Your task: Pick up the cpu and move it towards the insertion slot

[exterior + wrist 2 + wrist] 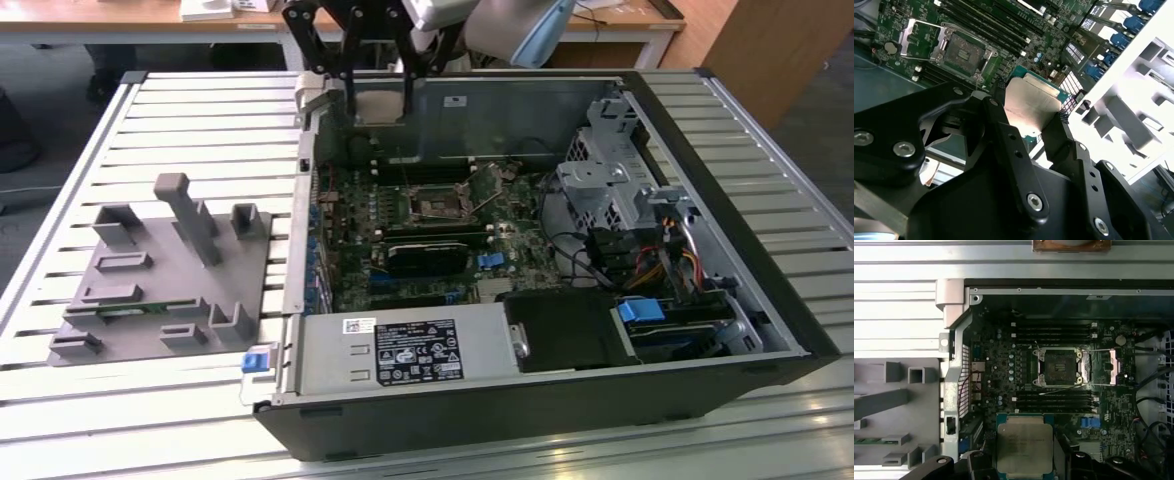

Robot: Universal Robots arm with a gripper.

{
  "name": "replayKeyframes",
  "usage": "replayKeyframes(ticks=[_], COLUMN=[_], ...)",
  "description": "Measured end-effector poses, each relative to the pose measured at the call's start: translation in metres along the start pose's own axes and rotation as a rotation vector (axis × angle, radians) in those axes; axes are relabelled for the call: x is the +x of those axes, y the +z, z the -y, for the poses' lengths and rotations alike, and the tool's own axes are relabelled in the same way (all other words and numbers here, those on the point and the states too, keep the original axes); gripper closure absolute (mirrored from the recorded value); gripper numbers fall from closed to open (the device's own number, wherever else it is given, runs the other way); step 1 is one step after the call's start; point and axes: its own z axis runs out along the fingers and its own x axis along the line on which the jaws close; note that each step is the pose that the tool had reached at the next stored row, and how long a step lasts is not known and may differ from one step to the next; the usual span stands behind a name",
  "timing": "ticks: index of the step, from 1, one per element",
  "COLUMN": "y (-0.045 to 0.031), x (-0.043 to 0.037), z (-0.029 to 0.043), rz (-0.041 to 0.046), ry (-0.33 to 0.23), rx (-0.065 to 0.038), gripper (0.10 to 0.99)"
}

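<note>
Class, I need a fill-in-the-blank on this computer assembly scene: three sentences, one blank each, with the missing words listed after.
1. The end effector is shut on the ____.
2. The insertion slot on the motherboard has its metal frame flipped ____.
3. The grey plastic fixture lies ____ the computer case, on the slatted table.

Missing words: cpu; open; outside
</note>
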Motion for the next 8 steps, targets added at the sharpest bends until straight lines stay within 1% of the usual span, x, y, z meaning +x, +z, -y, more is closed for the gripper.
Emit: replayKeyframes(ticks=[8], y=[0.0004], x=[-0.0062], z=[-0.0077], rz=[0.0000], ry=[0.000], rx=[0.000], gripper=[0.549])
